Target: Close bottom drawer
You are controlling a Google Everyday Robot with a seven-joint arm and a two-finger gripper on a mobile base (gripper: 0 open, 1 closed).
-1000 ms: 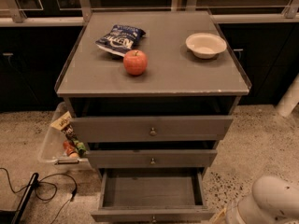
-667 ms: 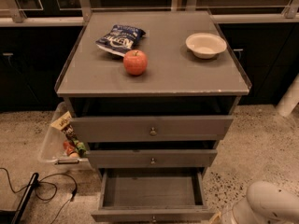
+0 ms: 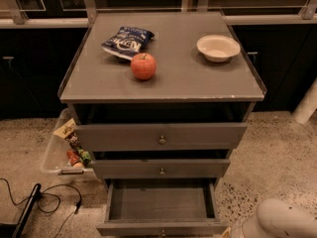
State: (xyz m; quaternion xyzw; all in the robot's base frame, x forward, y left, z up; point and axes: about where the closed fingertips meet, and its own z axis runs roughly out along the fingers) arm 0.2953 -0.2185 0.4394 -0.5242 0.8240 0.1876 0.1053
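The bottom drawer [image 3: 161, 202] of a grey three-drawer cabinet is pulled out toward me, and its shallow grey box looks empty. Its slim front panel [image 3: 161, 228] sits at the lower edge of the view, with the small round knob [image 3: 162, 233] partly cut off. The middle drawer [image 3: 162, 168] and the top drawer [image 3: 159, 136] stand out slightly from the cabinet. The gripper is almost out of view, with just a bit of a finger showing at the bottom edge. A white rounded part of my arm [image 3: 283, 221] shows at the bottom right, beside the drawer's right front corner.
On the cabinet top [image 3: 198, 81] lie an apple [image 3: 143, 66], a blue chip bag [image 3: 128, 41] and a white bowl [image 3: 218, 47]. A clear plastic bin [image 3: 62, 150] with snacks stands on the left. Cables [image 3: 44, 202] lie on the floor there. A white post [image 3: 307, 105] is at the right.
The white arm part at the bottom right has sunk a little lower in the view. The drawers and the things on top have not moved.
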